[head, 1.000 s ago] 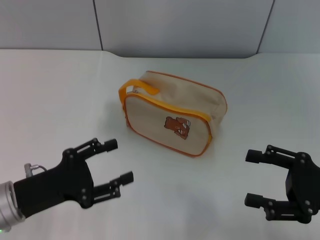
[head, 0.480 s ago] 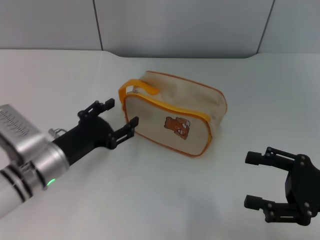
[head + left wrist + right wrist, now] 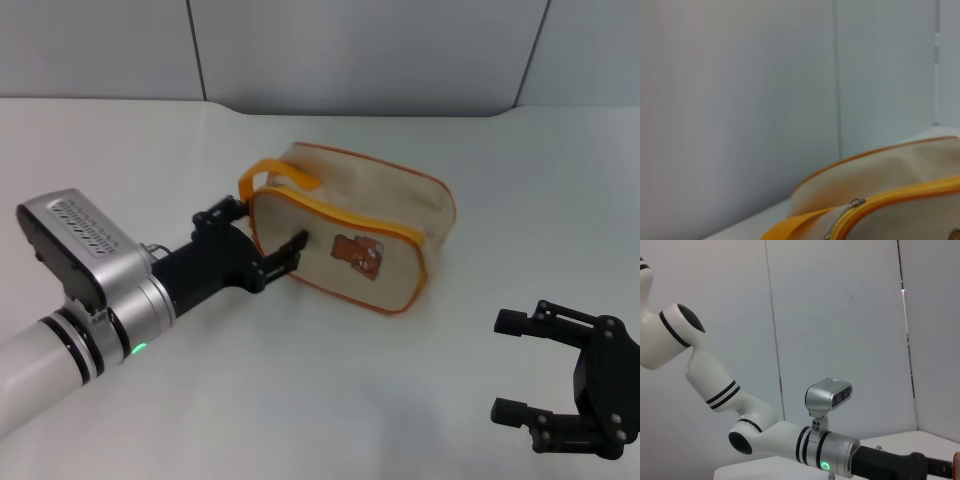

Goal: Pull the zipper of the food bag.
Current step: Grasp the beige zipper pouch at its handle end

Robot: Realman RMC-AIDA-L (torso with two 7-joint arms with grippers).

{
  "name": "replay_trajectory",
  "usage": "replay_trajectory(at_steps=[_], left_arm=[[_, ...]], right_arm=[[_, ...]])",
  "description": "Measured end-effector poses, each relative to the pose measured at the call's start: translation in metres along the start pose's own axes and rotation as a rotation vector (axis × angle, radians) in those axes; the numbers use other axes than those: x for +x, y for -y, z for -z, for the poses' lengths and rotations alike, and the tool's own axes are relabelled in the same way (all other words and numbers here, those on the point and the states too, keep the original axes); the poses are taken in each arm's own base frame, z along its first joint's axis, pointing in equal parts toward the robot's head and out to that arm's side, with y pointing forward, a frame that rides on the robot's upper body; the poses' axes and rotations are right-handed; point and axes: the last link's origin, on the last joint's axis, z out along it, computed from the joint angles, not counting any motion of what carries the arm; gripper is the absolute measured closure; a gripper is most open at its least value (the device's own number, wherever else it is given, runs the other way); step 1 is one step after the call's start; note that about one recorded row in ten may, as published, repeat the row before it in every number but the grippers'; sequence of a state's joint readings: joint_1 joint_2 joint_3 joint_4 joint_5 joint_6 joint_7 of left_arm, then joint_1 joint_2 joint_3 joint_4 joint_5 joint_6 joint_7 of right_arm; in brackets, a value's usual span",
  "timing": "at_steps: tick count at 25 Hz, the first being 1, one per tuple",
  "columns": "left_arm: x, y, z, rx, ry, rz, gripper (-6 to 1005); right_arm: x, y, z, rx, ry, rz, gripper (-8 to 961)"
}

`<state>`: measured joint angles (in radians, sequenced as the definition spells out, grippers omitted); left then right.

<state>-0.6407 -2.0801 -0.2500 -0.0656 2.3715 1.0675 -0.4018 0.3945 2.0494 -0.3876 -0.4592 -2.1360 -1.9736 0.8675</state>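
The food bag (image 3: pixel 350 225) is beige with orange piping and a brown bear print (image 3: pixel 356 253), and stands mid-table. Its orange loop handle (image 3: pixel 275 172) is at its left end. My left gripper (image 3: pixel 260 228) is open at that left end, one finger by the handle side and the other in front of the bear face. I cannot tell if it touches. In the left wrist view the bag (image 3: pixel 890 170) fills the lower corner, with the zipper's silver pull tab (image 3: pixel 856 202) on the orange-trimmed edge. My right gripper (image 3: pixel 505 365) is open and empty, near the table's front right.
The white table (image 3: pixel 480 170) runs back to a grey panelled wall (image 3: pixel 350 50). The right wrist view shows my left arm (image 3: pixel 830 455) reaching across, with the wall behind it.
My left arm has moved forward and to the right, from the front left of the table up to the bag's left end. The right gripper has stayed put.
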Motion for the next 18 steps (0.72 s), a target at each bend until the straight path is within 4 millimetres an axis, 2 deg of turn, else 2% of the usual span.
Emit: replay_trajectory(at_steps=[18], left_arm=[[-0.003,-0.014,-0.004,0.010,-0.003,0.020,637]], right_arm=[[0.003,0.002,0.000,0.018,-0.013,0.000,119]])
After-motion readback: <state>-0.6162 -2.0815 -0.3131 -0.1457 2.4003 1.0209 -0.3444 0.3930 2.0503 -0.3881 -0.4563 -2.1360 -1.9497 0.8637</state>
